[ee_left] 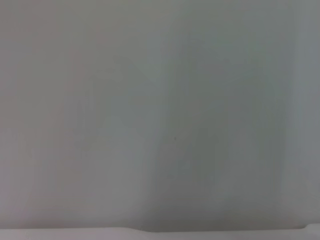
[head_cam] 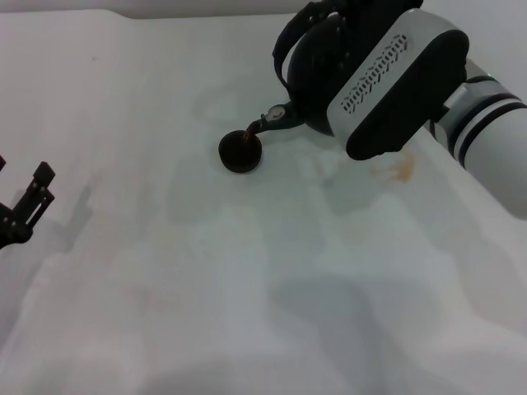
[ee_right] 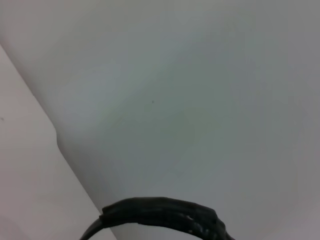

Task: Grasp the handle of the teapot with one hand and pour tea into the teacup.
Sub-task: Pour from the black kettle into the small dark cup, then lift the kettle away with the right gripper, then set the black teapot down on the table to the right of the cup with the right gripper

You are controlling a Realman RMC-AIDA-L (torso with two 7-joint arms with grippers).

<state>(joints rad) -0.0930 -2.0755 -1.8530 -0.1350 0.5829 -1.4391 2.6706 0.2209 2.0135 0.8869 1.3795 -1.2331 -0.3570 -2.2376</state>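
The black teapot hangs tilted above the table at the back right, its pale-tipped spout pointing down to the left. A brown stream of tea runs from the spout into the small dark teacup, which stands on the white cloth. The black bail handle arches over the pot and also shows in the right wrist view. My right gripper holds the pot by this handle; its fingers are hidden behind the white wrist housing. My left gripper is parked at the far left edge, open and empty.
A white cloth covers the table. A small brownish stain lies on it under the right arm. The left wrist view shows only plain pale surface.
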